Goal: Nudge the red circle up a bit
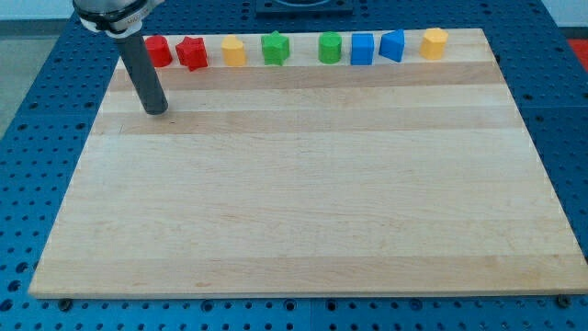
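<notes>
The red circle (158, 51) sits at the left end of a row of blocks along the top edge of the wooden board (303, 184). My tip (156, 111) rests on the board just below the red circle, a short gap apart from it. The dark rod rises from the tip up and to the left, partly covering the red circle's left side. A red star (192, 52) lies right beside the red circle on its right.
Further along the top row, left to right: a yellow block (234, 51), a green star (275, 48), a green block (330, 47), a blue cube (362, 49), a blue wedge-like block (392, 45) and a yellow block (435, 42).
</notes>
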`<state>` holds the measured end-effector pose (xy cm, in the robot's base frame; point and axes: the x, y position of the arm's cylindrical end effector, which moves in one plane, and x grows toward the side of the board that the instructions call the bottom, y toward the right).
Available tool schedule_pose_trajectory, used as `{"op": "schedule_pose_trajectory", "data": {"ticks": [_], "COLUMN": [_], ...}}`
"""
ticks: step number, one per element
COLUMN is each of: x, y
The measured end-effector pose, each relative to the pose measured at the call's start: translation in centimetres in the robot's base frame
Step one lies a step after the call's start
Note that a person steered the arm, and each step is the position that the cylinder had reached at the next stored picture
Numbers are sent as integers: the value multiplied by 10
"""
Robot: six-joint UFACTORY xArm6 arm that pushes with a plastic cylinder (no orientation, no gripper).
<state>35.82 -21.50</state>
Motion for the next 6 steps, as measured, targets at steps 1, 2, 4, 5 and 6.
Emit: {"op": "schedule_pose_trajectory", "data": {"ticks": [1, 2, 4, 5, 6], "x": [0, 0, -59, -115, -119], "y": [0, 2, -33, -54, -54]}}
